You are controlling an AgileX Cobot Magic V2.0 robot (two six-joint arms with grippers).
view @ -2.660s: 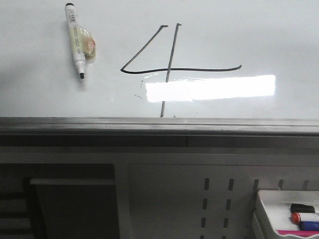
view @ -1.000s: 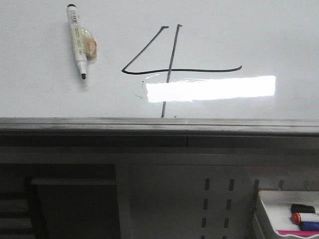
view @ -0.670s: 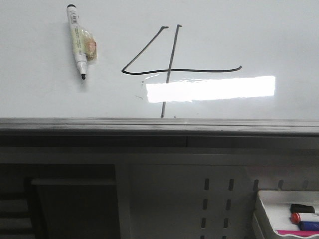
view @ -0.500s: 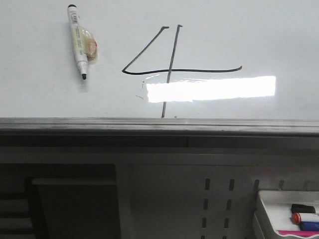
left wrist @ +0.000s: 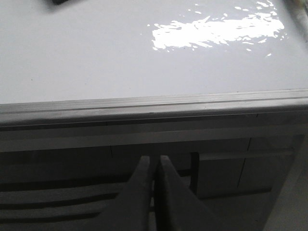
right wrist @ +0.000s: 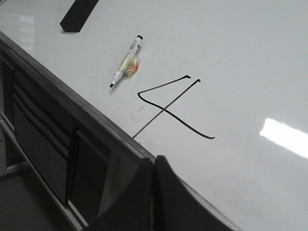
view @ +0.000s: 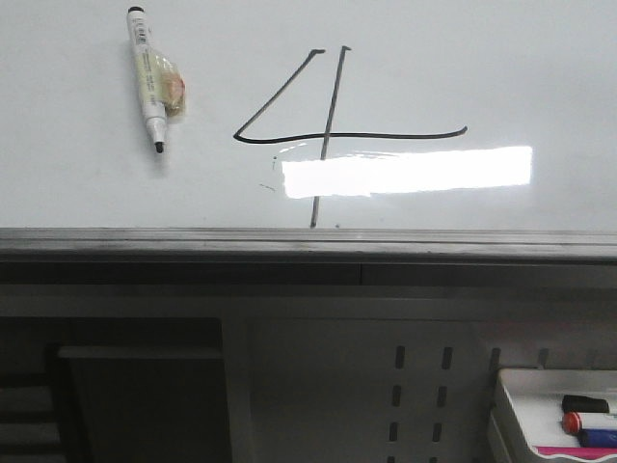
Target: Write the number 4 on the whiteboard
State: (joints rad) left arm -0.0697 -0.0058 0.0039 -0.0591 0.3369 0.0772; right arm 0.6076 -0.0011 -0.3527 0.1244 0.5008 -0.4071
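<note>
Black 3-stroke number 4 (view: pixel 333 130) complete on glossy white whiteboard (view: pixel 540 68); uncapped marker (view: pixel 147 77) lying released. Both grippers (left wrist: pixel 154 166) (right wrist: pixel 153 166) pinched closed, empty (off board). Next likely: nothing.

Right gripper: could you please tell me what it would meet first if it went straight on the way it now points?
Probably the whiteboard, around the drawn 4. The right gripper has its fingers together; depth is unclear.

Bright rectangular glare on glossy whiteboard (view: pixel 87 183); focus soft.
</note>
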